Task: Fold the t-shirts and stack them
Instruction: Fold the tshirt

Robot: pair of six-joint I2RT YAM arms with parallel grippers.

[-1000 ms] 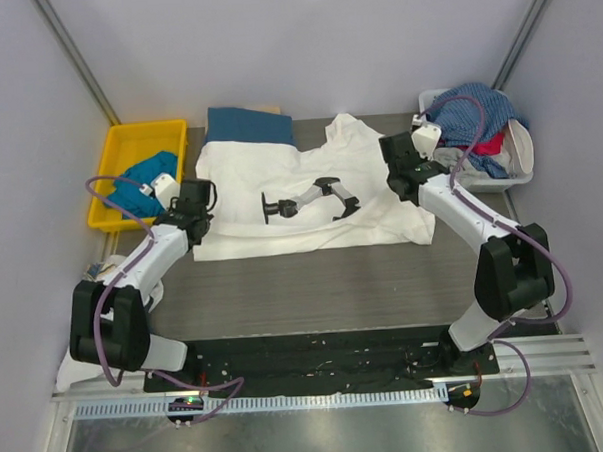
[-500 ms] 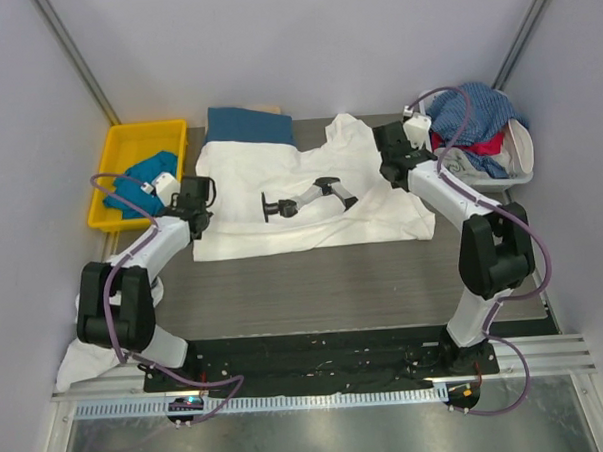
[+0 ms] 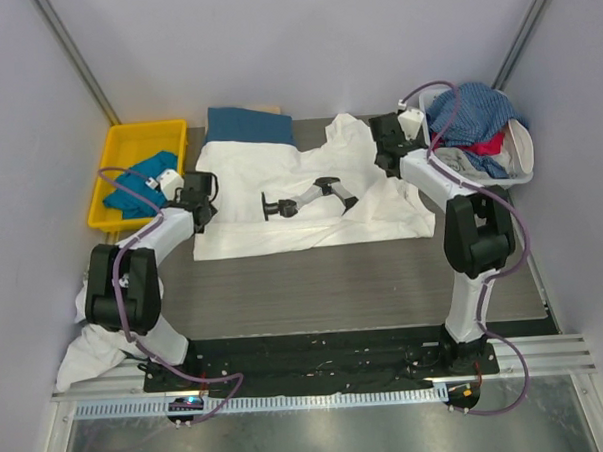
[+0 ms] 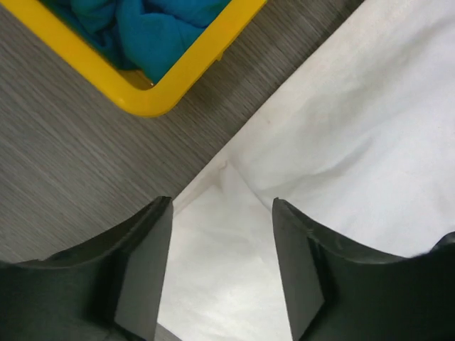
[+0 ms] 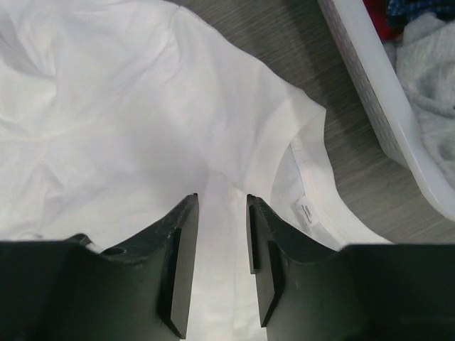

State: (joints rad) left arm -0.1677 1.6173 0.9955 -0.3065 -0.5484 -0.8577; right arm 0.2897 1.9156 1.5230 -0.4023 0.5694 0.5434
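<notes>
The white t-shirt [image 3: 282, 232] lies spread across the table with its black graphic [image 3: 310, 198] facing up. A folded dark blue t-shirt [image 3: 245, 124] sits behind it, partly under its back edge. My left gripper [image 3: 202, 193] is over the white shirt's left edge. In the left wrist view its jaws stand open [image 4: 222, 204] with flat white cloth [image 4: 370, 128] lying between them. My right gripper [image 3: 384, 150] is at the shirt's right shoulder. Its jaws are parted [image 5: 221, 199] on either side of a raised ridge of white cloth [image 5: 128, 106] beside the collar label.
A yellow bin [image 3: 128, 143] holding teal cloth [image 3: 138, 188] stands at the back left, close to my left gripper [image 4: 185, 78]. A white basket [image 3: 514, 167] heaped with clothes is at the back right [image 5: 384, 99]. A white cloth [image 3: 87, 345] hangs by the left arm's base.
The right gripper moved toward the back of the table along the shirt's side, while the left one stayed at about the same spot; both are open now. The shirt's right sleeve has shifted back with the right gripper.
</notes>
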